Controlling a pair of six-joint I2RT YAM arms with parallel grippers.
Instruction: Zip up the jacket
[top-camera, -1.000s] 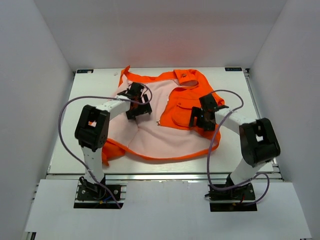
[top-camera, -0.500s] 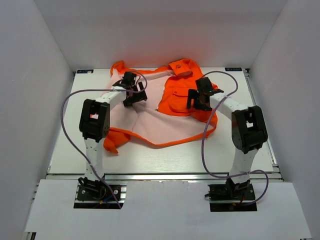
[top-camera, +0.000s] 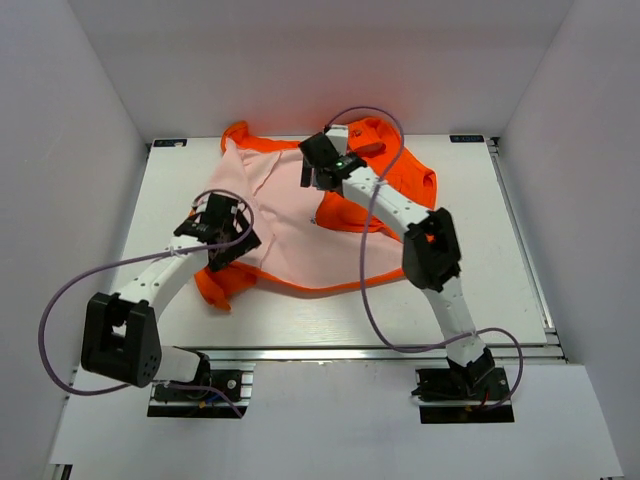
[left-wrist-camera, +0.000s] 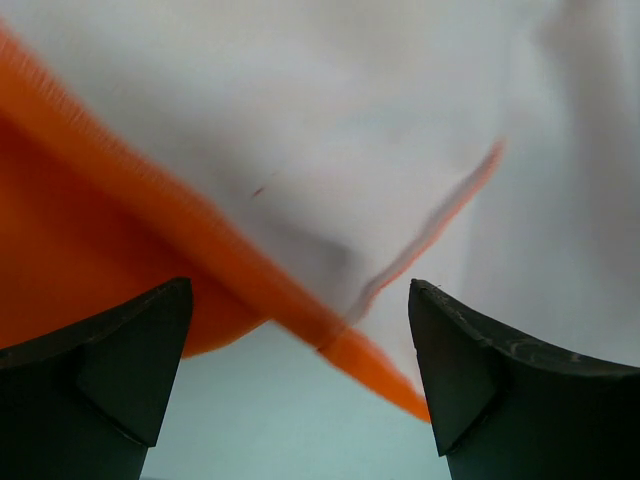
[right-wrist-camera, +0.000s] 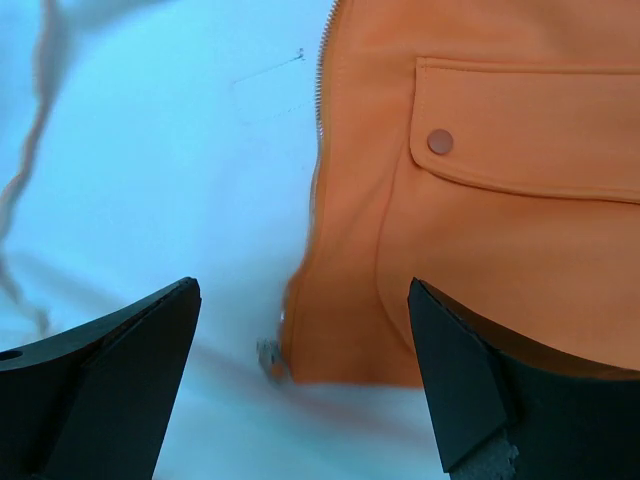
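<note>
- Lying open on the table (top-camera: 480, 270), lining up: jacket (top-camera: 290, 235), one front panel folded over.
- Left gripper (top-camera: 225, 240) above its hem (left-wrist-camera: 290, 310), right gripper (top-camera: 320, 170) above zipper edge (right-wrist-camera: 320, 130); both released, empty.
- Judged soft, limp, light; pinch fabric at zipper end (right-wrist-camera: 272, 355).

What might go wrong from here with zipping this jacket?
The jacket lies open, lining up, so its sides may misalign when joined. The open right gripper hangs over the zipper edge and may pinch lining too. The open left gripper, over the hem, may bunch it.
</note>
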